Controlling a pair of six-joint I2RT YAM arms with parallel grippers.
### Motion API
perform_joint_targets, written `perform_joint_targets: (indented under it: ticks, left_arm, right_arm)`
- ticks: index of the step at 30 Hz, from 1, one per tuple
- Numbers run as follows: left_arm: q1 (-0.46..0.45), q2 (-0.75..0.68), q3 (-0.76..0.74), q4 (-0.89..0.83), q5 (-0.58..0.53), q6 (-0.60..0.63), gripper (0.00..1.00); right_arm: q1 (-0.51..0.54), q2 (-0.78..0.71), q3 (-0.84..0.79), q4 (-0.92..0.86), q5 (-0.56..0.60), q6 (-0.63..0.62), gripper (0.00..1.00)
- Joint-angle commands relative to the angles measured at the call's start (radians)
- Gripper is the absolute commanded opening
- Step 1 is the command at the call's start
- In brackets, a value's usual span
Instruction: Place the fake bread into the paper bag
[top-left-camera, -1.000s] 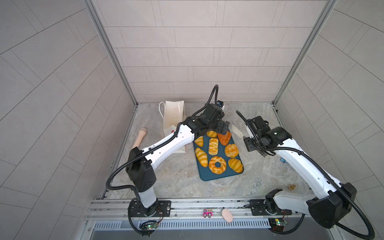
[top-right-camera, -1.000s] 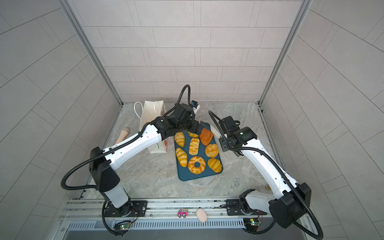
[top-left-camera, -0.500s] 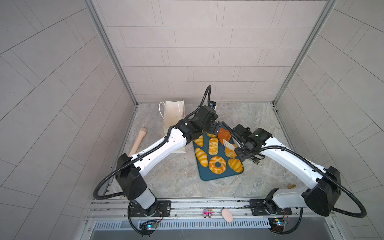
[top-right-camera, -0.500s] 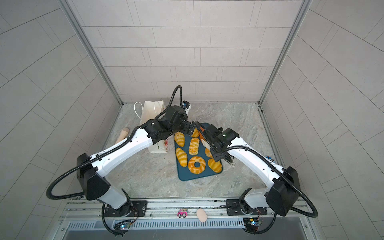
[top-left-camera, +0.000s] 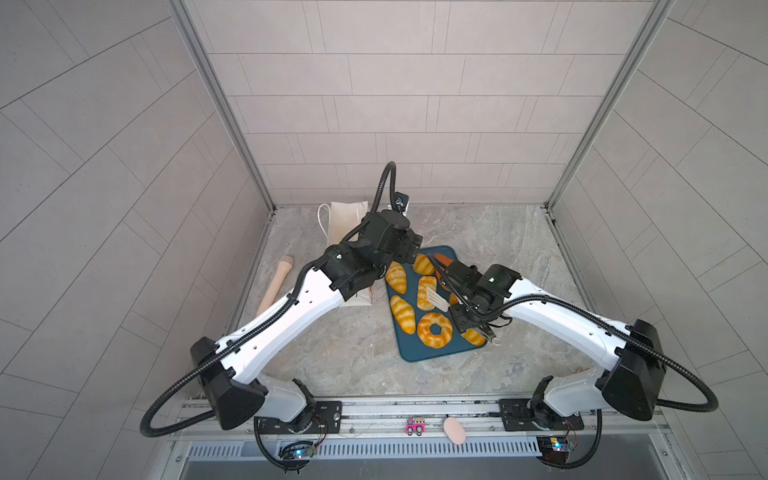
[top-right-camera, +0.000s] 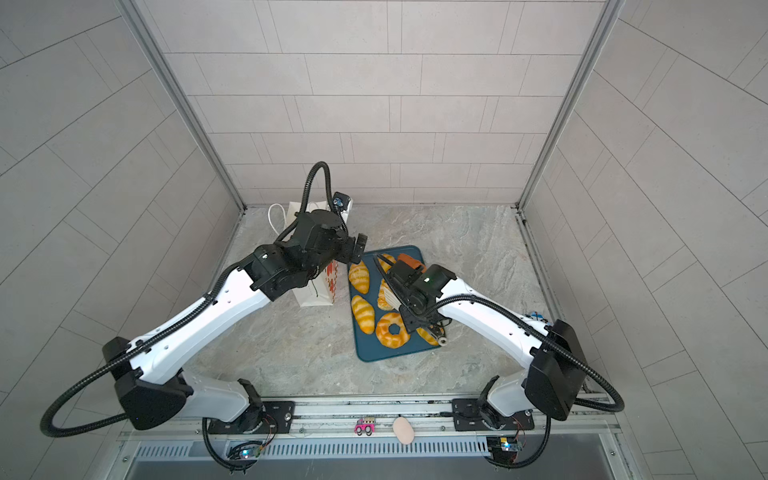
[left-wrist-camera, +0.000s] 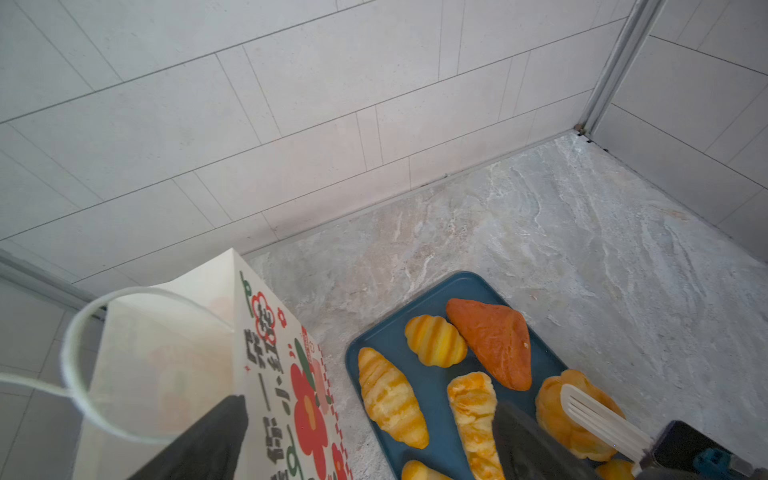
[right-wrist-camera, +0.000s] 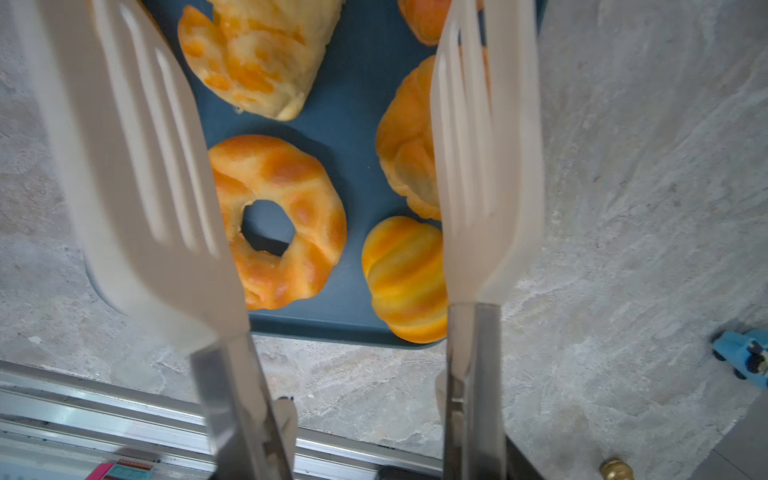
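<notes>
The fake bread lies on a blue tray (top-left-camera: 415, 353): striped croissants (top-left-camera: 395, 276), a ring (top-left-camera: 434, 329), a braided piece (left-wrist-camera: 473, 407), rolls (right-wrist-camera: 409, 278) and an orange-brown loaf (left-wrist-camera: 494, 340). The white paper bag (top-left-camera: 345, 216) with red flowers stands left of the tray. My left gripper (top-left-camera: 409, 245) is open at the bag's top edge, and the flowered wall (left-wrist-camera: 303, 395) lies between its fingers in the left wrist view. My right gripper (top-left-camera: 457, 286) is shut on white-bladed tongs (right-wrist-camera: 141, 166). The blades stand apart above the ring (right-wrist-camera: 282, 220) with nothing between them.
A beige rolling pin (top-left-camera: 276, 282) lies by the left wall. A pale pink egg (top-left-camera: 454, 430) and a small pink toy car (top-left-camera: 415, 427) sit on the front rail. A blue toy (right-wrist-camera: 744, 357) lies right of the tray. Tiled walls close in on three sides.
My right arm has swung left with the tongs, from beside the tray to over its middle. My left gripper has drawn back from the tray's far end toward the bag.
</notes>
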Motion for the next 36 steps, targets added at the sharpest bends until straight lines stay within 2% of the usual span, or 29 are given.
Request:
perform_joint_targets:
  ticks: [1, 12, 25, 36]
  left_arm:
    - [0.022, -0.063, -0.026, -0.059, -0.086, 0.011, 1.0]
    - [0.087, -0.237, -0.104, -0.125, -0.132, 0.005, 1.0]
    - [0.101, -0.301, -0.145, -0.169, -0.2, 0.023, 1.0]
    - [0.169, -0.374, -0.197, -0.187, -0.193, 0.004, 1.0]
  right_arm:
    - [0.023, 0.046, 0.004, 0.02, -0.011, 0.081, 0.66]
    - [0.042, 0.169, 0.075, 0.037, -0.014, 0.146, 0.68]
    - [0.075, 0.254, 0.154, -0.015, -0.002, 0.16, 0.68]
    - [0.073, 0.33, 0.206, -0.047, 0.029, 0.183, 0.66]
